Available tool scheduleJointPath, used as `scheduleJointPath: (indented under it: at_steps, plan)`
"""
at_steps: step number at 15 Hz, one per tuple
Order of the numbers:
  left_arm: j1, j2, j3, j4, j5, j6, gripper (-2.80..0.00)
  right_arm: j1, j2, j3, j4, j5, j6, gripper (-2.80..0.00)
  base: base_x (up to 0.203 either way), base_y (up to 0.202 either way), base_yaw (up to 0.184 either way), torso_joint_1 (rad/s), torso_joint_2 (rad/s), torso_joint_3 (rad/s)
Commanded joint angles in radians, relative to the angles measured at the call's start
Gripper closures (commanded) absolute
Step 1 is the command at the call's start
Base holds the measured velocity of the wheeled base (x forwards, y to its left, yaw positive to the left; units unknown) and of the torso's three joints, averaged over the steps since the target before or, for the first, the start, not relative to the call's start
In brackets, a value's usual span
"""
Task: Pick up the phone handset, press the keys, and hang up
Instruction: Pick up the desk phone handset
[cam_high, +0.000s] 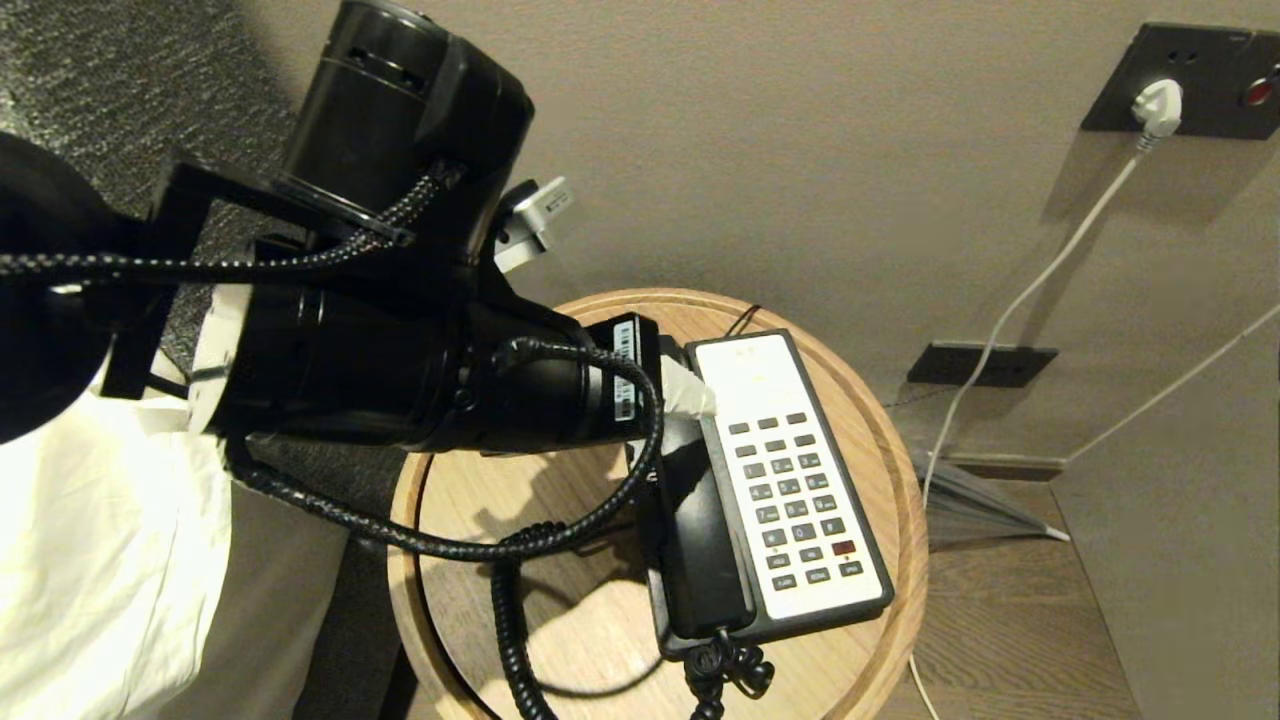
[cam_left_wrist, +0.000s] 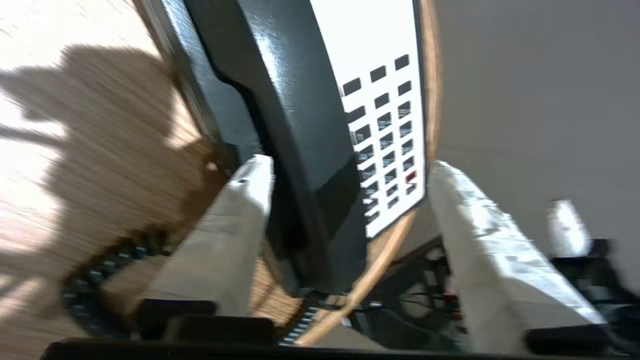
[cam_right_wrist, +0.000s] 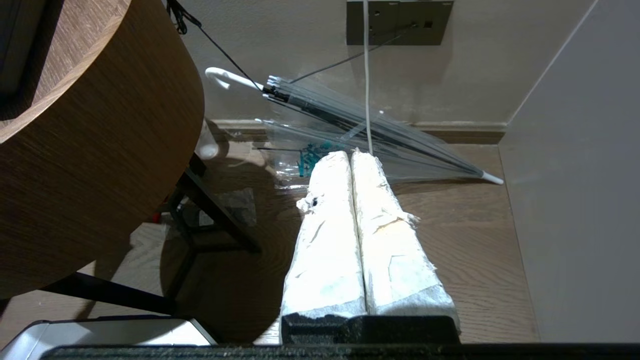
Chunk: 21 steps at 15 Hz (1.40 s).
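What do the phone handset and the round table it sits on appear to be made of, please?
The phone handset looks like glossy black plastic, catching bright highlights. The round table shows light wood grain with a raised rim, though whether solid wood or veneer is unclear.

A: What sits between the spread jaws of the left gripper (cam_left_wrist: 350, 172)?
B: The black handset (cam_left_wrist: 300, 115), beside one finger (cam_left_wrist: 235, 225).
A: And beyond it?
B: Grey keys (cam_left_wrist: 385, 135) on the white faceplate.

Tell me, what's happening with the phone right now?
Left end effector open around the handset. Handset on its base, beside the keys. Right end effector shut, parked beside the table.
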Motion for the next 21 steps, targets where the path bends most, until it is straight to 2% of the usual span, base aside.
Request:
scheduleJointPath:
  at_steps: [1, 3, 7, 12, 14, 21]
  plan:
    - [0.001, -0.004, -0.018, 0.001, -0.009, -0.051, -2.80, 0.001, 0.000, 0.008, -0.001, 0.000, 0.000, 0.00, 0.000, 0.000, 0.000, 0.000, 0.00, 0.000]
    - [0.003, -0.019, -0.006, 0.005, -0.008, -0.125, -2.80, -0.001, 0.000, 0.008, -0.001, 0.000, 0.000, 0.00, 0.000, 0.000, 0.000, 0.000, 0.00, 0.000]
    - [0.014, -0.023, 0.012, -0.002, -0.019, -0.144, -2.80, 0.000, 0.000, 0.009, -0.001, 0.000, 0.000, 0.00, 0.000, 0.000, 0.000, 0.000, 0.00, 0.000]
    - [0.024, 0.000, 0.026, -0.141, -0.064, -0.238, -2.80, 0.000, 0.000, 0.008, -0.001, 0.000, 0.000, 0.00, 0.000, 0.000, 0.000, 0.000, 0.00, 0.000]
    - [0.025, 0.020, 0.045, -0.146, -0.083, -0.245, -2.80, -0.001, 0.000, 0.008, -0.001, 0.000, 0.000, 0.00, 0.000, 0.000, 0.000, 0.000, 0.00, 0.000]
    - [0.025, 0.008, 0.090, -0.139, -0.090, -0.235, -2.80, 0.000, 0.000, 0.008, -0.001, 0.000, 0.000, 0.00, 0.000, 0.000, 0.000, 0.000, 0.00, 0.000]
